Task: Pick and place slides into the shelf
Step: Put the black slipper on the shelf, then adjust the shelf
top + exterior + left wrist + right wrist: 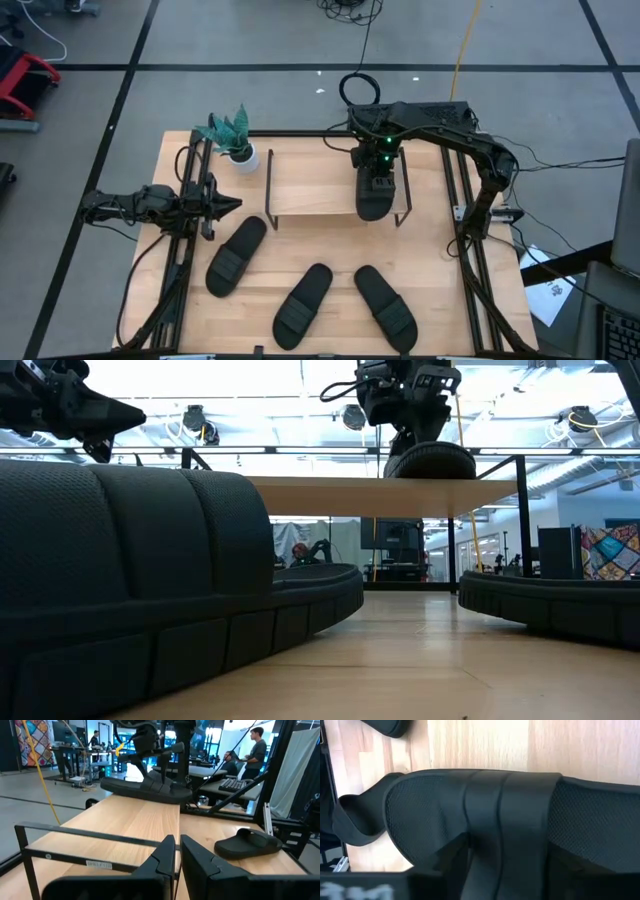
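The shelf (315,185) is a light-wood board on thin black wire legs at the far middle of the table. One black slide (374,203) lies on its right part, under my right gripper (377,180), which is opening. Three more black slides lie soles down on the table nearer me: one on the left (237,255), one in the middle (303,305), one on the right (385,305). My left gripper (228,205) waits shut above the table's left side, pointing toward the shelf; its own view shows the fingers (167,857) nearly together. My right gripper comes from above, pointing down, and is about half open at the slide's wide strap (505,805). Whether a finger reaches under the strap cannot be told, as the strap and the gripper body hide it. The slide's sole (432,463) lies on the shelf board (330,483), roughly level.
A small potted plant (235,140) stands at the table's far left, beside the shelf's left legs. Black frame rails run along the table's left (185,250) and right (470,260) sides. The shelf's left half (305,180) is bare. People show in the room beyond (257,747).
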Controlling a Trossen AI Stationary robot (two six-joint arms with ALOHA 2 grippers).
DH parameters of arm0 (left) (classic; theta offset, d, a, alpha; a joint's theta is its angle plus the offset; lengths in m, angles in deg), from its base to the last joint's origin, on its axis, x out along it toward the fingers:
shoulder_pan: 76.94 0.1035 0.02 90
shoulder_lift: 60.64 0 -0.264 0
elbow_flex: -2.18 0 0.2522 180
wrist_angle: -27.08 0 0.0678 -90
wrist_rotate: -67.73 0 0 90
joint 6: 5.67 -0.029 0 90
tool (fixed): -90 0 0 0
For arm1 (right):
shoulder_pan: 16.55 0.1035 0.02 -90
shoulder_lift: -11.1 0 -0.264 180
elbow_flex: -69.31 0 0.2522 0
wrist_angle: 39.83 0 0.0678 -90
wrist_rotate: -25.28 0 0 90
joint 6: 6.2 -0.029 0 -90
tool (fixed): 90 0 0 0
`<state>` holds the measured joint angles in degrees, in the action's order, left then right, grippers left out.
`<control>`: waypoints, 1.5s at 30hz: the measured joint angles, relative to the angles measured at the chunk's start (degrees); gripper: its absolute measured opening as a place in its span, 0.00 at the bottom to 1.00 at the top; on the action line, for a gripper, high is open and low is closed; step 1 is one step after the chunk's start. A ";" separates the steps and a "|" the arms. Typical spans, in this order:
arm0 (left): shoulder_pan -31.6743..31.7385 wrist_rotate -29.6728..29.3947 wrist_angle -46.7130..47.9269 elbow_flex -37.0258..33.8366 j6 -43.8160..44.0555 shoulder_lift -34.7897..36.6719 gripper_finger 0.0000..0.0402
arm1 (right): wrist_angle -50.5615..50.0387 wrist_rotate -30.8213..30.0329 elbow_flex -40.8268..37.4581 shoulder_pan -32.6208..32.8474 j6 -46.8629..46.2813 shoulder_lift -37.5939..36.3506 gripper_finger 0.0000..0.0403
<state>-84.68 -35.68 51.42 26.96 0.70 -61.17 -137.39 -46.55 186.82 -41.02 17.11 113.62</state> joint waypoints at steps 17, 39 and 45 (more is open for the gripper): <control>0.00 0.02 0.36 0.00 0.28 -0.01 0.08 | 3.47 -9.02 0.00 1.15 -3.05 -3.05 0.71; 0.00 0.00 0.33 0.00 0.11 0.00 0.08 | 7.33 -37.86 -0.20 7.07 -11.52 -13.03 0.59; 0.00 -0.01 -0.58 0.00 0.15 0.01 0.08 | 7.61 -37.64 -7.96 6.95 -19.32 -21.68 0.25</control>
<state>-84.68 -35.70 50.84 26.96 0.84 -61.16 -129.78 -84.19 178.86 -34.06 -2.21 91.93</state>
